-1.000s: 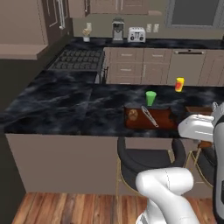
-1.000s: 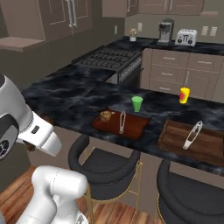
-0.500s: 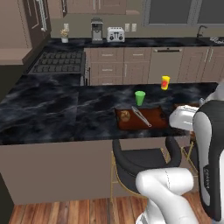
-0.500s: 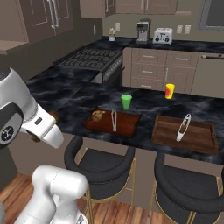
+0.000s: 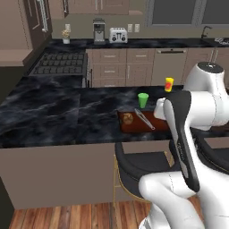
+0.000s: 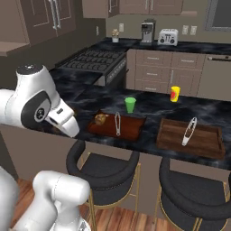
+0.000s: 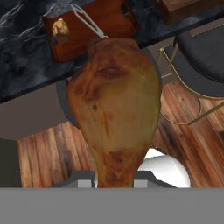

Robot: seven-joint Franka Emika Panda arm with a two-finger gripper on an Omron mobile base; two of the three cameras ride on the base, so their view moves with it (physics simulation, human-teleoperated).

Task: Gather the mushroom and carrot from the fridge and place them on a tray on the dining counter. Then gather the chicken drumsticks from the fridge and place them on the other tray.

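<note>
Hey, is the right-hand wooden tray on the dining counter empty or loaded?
Nearly empty: the right-hand tray holds just metal tongs, no food.

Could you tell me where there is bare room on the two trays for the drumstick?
The right tray is bare on both sides of its tongs. The left tray is crowded: a mushroom and tongs leave only its right end free.

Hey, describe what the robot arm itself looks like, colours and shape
The arm is made of glossy white, rounded shell segments joined by dark grey to black bands at the joints. Its links are thick and tubular, with domed caps at the elbows. No cables are visible, but markings are. The gripper's fingers appear as small grey blocks.
</note>
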